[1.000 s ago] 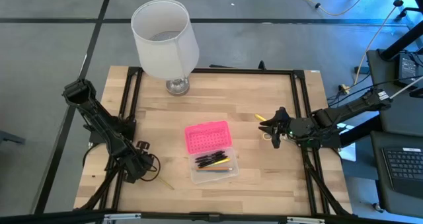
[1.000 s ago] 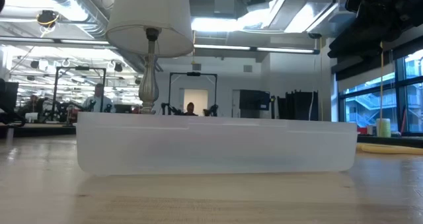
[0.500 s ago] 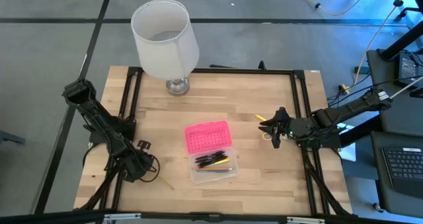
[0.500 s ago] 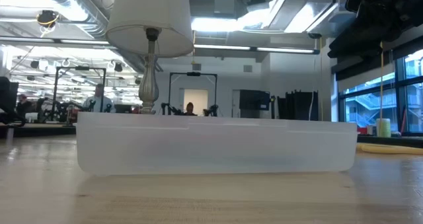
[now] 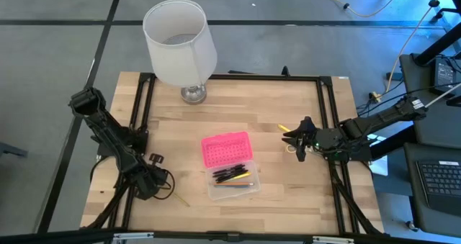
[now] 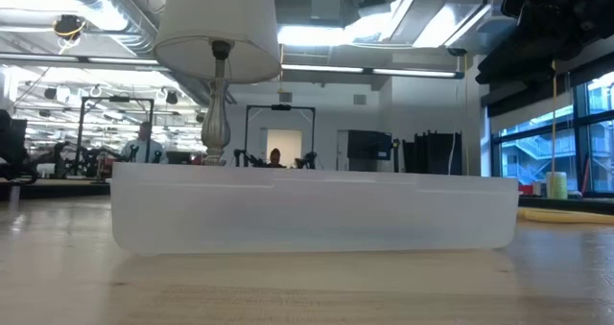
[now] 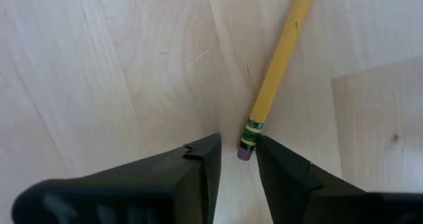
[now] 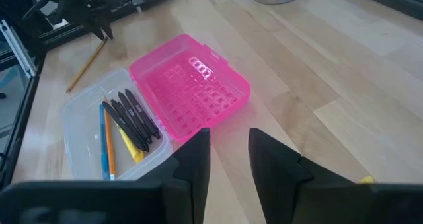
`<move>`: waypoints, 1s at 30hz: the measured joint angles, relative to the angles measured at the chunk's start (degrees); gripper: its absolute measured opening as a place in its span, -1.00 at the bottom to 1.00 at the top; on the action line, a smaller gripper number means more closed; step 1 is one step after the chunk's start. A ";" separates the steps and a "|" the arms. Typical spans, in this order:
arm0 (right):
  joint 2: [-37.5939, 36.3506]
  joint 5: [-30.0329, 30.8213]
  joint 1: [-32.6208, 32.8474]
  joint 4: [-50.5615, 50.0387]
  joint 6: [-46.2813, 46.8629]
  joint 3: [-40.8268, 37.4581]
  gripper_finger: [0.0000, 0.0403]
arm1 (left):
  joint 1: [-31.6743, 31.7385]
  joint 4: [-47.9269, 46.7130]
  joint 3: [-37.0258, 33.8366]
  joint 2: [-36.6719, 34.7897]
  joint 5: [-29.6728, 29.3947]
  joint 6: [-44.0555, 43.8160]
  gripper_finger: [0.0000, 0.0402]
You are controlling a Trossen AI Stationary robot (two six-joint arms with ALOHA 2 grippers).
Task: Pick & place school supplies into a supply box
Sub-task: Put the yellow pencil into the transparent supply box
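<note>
On the wooden worktop, the left gripper is pressing down near the front left corner, its two dark fingers standing narrowly apart with the eraser end of a yellow pencil sitting between the tips; whether the pads are actually touching it is not clear. The pencil is lying flat on the wood, pointing away from the claw.

The supply box is lying open toward the front middle of the worktop, its pink lid folded back toward the rear, its clear base holding several black pens, a blue pencil, an orange one and a yellow marker.

The right gripper is hovering near the right edge of the worktop, well apart from the box, its fingers standing a narrow gap apart and holding nothing visible. A small yellow item is lying just beside it. A white lamp is standing at the rear edge.
</note>
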 joint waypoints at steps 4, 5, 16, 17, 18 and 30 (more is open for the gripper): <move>0.00 0.00 0.00 -0.83 -0.02 0.00 -0.46 | -0.65 0.11 0.00 0.00 -1.05 -0.96 -0.58; 0.02 0.01 0.00 -0.99 -0.02 0.00 -0.46 | -0.65 0.22 0.00 0.00 -1.15 -1.36 -0.60; 0.00 0.01 0.00 -1.64 -0.24 0.00 -0.46 | -0.78 0.83 1.44 0.33 -2.80 -7.47 -0.96; 0.02 0.03 0.00 -1.67 -0.24 0.00 -0.46 | -0.78 0.96 1.44 0.33 -2.85 -8.71 -0.97; 0.01 0.03 0.00 -1.67 -0.26 0.00 -0.46 | -0.78 1.12 1.44 0.33 -2.85 -9.78 -0.96; 0.00 0.03 0.00 -1.69 -0.49 0.00 -0.46 | -0.74 2.01 7.37 0.79 -3.60 -12.93 -0.98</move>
